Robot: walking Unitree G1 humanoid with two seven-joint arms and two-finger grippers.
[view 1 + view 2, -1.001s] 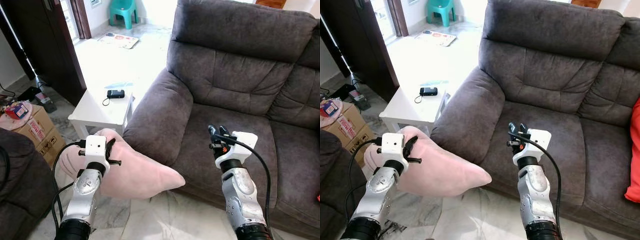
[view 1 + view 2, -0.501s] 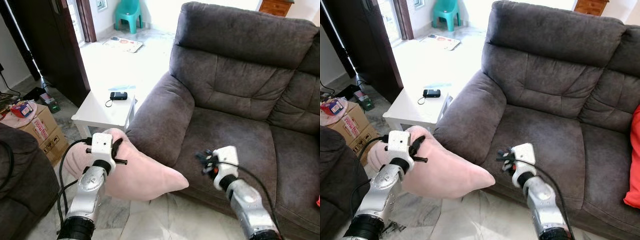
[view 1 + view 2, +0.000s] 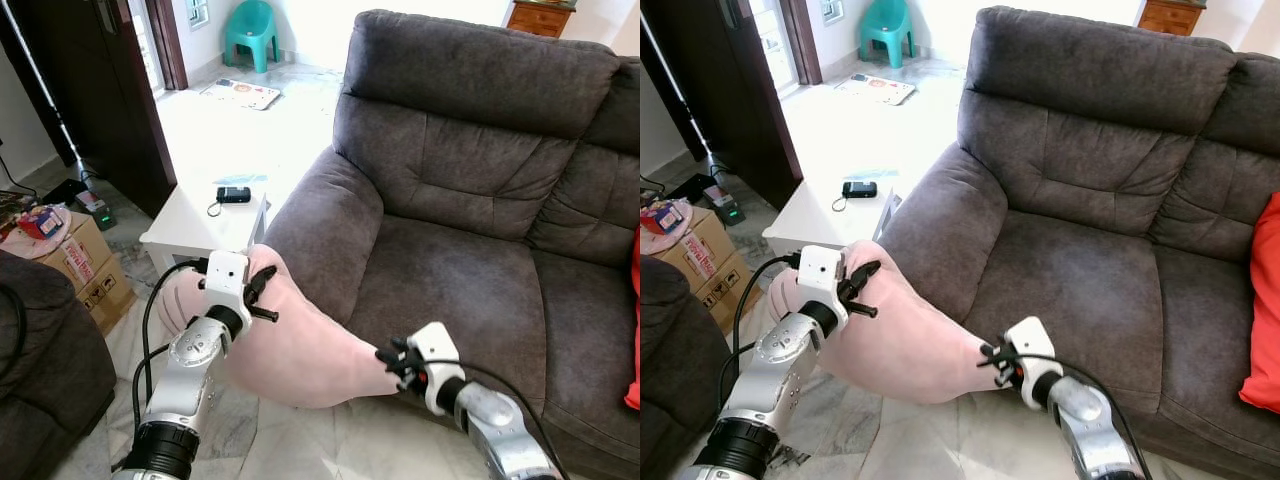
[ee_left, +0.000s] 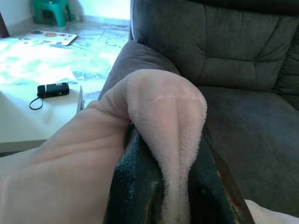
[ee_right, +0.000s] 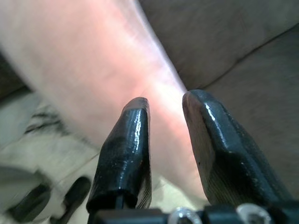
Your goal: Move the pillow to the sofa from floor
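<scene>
Now our right gripper [image 3: 392, 362], fingers apart, has swung down to the pink pillow [image 3: 300, 345] our left gripper [image 3: 258, 293] pinches beside the sofa [image 3: 470, 200], readying a two-handed lift.

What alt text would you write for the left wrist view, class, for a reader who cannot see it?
Two black fingers pinch a fold of a pink pillow. Behind it are a grey sofa and, to one side, a white table with a small black device on it.
</scene>
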